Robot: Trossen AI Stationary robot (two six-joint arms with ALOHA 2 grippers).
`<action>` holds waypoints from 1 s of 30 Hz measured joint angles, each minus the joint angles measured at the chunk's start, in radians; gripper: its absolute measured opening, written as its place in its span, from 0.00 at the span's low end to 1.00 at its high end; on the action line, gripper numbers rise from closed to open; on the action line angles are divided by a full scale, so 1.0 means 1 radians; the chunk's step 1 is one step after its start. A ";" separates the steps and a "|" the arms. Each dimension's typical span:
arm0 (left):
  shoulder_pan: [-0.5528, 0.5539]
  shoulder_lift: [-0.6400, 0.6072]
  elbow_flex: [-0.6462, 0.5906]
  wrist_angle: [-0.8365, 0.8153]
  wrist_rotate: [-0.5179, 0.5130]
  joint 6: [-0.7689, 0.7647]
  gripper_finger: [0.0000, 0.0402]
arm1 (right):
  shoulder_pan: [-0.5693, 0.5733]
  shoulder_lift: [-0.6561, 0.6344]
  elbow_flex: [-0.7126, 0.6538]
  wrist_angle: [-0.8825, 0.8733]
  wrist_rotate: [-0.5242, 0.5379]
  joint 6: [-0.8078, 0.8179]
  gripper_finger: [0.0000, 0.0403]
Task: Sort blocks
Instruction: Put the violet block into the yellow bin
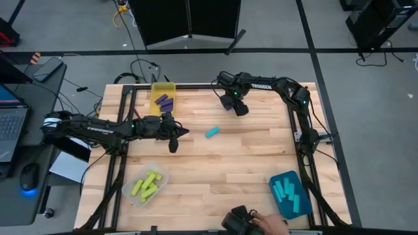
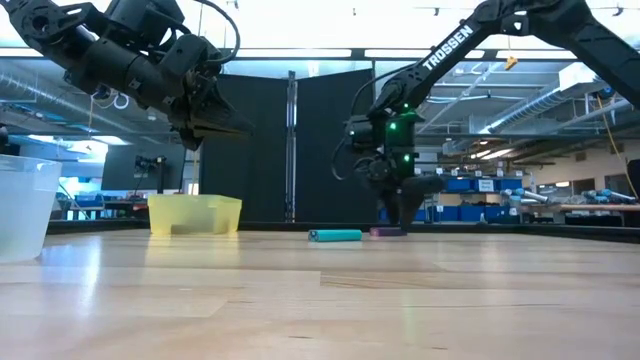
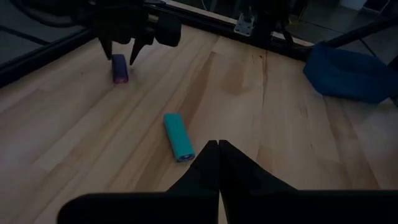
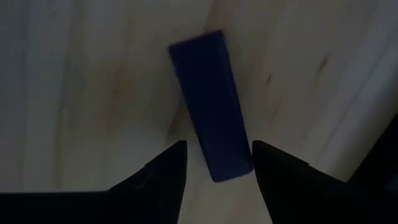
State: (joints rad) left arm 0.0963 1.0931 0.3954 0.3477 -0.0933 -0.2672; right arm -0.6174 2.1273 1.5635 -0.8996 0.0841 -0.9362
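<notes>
Right gripper [image 4: 217,163] is lowered to the wooden worktop [image 1: 222,163] near its far edge, jaws apart and straddling one end of a small purple rectangular block [image 4: 211,102] that lies flat on the wood. In the right wrist view a gap shows between the left dark fingertip [image 4: 163,168] and the block, while the right one appears right up against its edge; contact cannot be confirmed. The left wrist view shows the same block [image 3: 119,68] directly beneath those fingers.

Left gripper [image 3: 218,149] is raised above the worktop left of centre, its two fingers pressed together with nothing between them.

One cyan-blue rectangular block [image 1: 212,132] lies loose near the middle of the worktop, between the two grippers and well apart from the purple one.

Translucent yellow bin [image 1: 164,97] at the far left edge contains several purple blocks [image 1: 164,102]. Clear plastic bin [image 1: 145,184] at the near left contains yellow-green blocks [image 1: 146,186]. Teal bin [image 1: 290,194] at the near right contains cyan-blue blocks [image 1: 287,192].

A person's hand [image 1: 269,223] shows at the near edge of the worktop, beside a dark object that cannot be identified.
</notes>
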 joint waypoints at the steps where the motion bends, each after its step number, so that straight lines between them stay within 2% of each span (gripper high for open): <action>1: 0.000 0.000 0.000 0.000 0.000 0.000 0.01 | -0.002 0.000 0.000 -0.012 0.000 0.009 0.47; 9: 0.000 0.000 0.000 0.000 0.000 -0.022 0.01 | -0.023 0.000 -0.006 -0.057 -0.001 0.123 0.39; 18: 0.000 0.000 0.000 -0.001 0.000 -0.025 0.01 | -0.019 -0.011 -0.093 0.021 -0.001 0.130 0.43; 30: 0.000 0.000 0.000 -0.001 0.000 -0.025 0.01 | -0.017 -0.048 -0.092 0.040 -0.015 0.176 0.45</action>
State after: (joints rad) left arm 0.0963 1.0931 0.3954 0.3466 -0.0937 -0.2924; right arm -0.6349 2.0792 1.4712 -0.8598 0.0689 -0.7599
